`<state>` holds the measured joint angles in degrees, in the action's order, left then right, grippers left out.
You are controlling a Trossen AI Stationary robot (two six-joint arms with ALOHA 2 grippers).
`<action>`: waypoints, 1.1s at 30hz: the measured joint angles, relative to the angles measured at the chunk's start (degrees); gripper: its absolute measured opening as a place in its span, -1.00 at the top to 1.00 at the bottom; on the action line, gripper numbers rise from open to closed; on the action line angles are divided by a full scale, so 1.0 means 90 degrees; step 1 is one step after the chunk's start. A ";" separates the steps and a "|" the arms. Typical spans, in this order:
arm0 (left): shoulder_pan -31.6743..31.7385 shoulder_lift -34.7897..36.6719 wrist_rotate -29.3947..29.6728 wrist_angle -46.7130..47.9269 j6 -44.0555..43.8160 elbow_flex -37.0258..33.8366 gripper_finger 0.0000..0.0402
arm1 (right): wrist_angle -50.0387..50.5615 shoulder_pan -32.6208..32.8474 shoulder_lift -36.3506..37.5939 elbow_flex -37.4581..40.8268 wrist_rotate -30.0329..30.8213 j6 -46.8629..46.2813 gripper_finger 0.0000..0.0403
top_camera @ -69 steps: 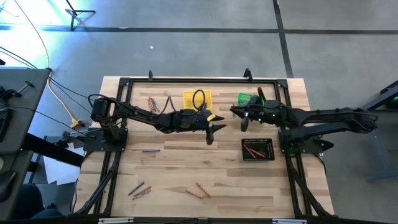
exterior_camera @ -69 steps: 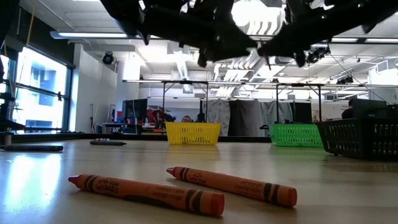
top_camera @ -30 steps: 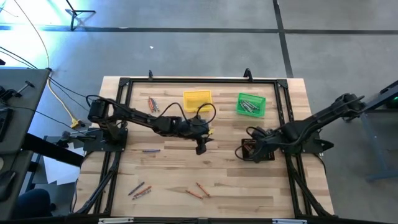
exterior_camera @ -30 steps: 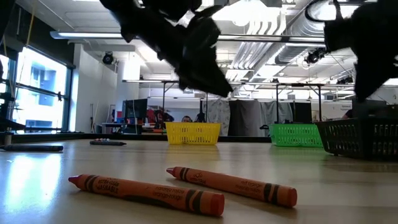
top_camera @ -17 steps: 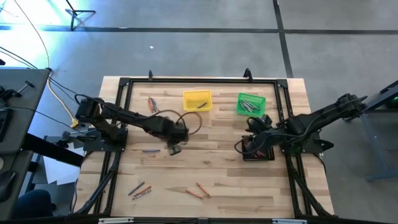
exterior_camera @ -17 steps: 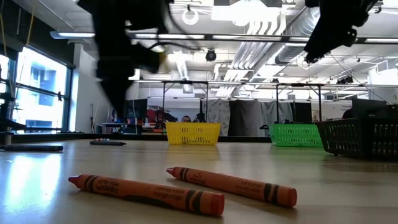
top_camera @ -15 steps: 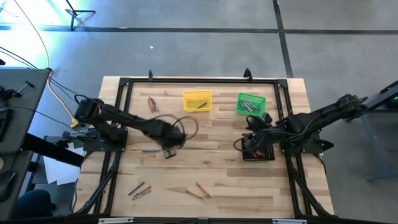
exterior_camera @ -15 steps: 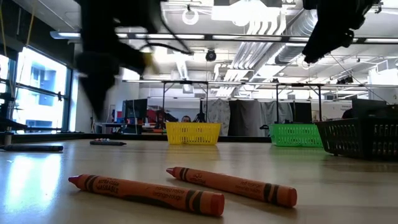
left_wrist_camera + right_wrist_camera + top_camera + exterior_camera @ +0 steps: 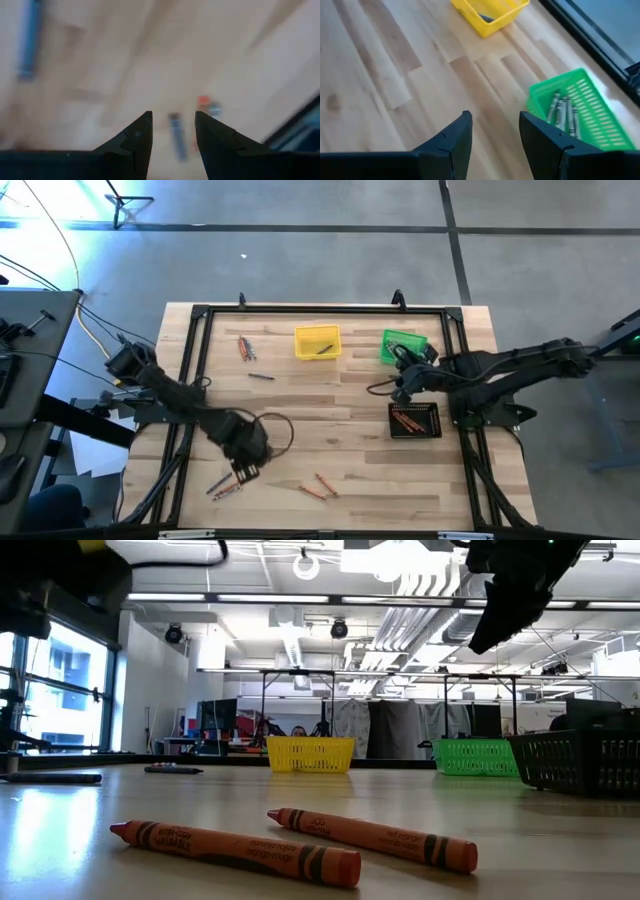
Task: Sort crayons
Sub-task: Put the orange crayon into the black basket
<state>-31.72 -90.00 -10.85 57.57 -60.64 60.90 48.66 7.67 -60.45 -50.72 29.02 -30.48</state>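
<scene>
Crayons lie scattered on the wooden table: a small group near the left front (image 9: 225, 485), an orange pair (image 9: 317, 486) at the front middle, seen close up in the low view (image 9: 375, 837), and more at the far left (image 9: 244, 346). My left gripper (image 9: 245, 470) hangs open just above the left-front group and points down. Between its fingertips (image 9: 172, 125) a blue crayon (image 9: 176, 137) shows on the table below, an orange one (image 9: 202, 102) beside it. My right gripper (image 9: 400, 385) hovers open and empty between the green bin (image 9: 403, 348) and the black bin (image 9: 414, 420).
The yellow bin (image 9: 317, 342) at the far middle holds one crayon. The green bin (image 9: 580, 110) holds grey crayons and the black bin holds orange ones. A single crayon (image 9: 261, 377) lies left of centre. A black frame (image 9: 200, 315) borders the table.
My left gripper has swung from the table's middle, near the yellow bin, toward the near left corner, tipping over to point down above the crayons there. My right gripper has dipped a little and moved slightly toward the near edge, still close to the green bin.
</scene>
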 joint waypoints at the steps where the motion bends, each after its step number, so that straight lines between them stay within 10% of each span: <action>1: -0.0142 0.0000 0.0006 -0.0246 -0.0286 0.0000 0.34 | 0.0000 -0.0061 0.0000 0.0000 0.0002 0.0083 0.23; 18: -0.0942 -0.0143 0.2591 -0.1634 -0.0745 0.0000 0.34 | -0.0389 -0.0444 0.0000 0.0378 -0.0076 -0.0252 0.22; 25: -0.0761 -0.0649 0.2204 -0.2840 0.0555 0.0002 0.34 | -0.2614 0.0755 -0.0147 0.1153 -0.1058 -0.1054 0.22; 33: -0.0816 -0.0755 0.2167 -0.3242 0.0929 0.0005 0.34 | -0.3002 0.1979 -0.1520 0.0453 -0.0730 -0.1245 0.22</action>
<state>-39.07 -96.79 8.65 28.39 -52.28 60.95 21.65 25.49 -74.12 -46.64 22.44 -41.68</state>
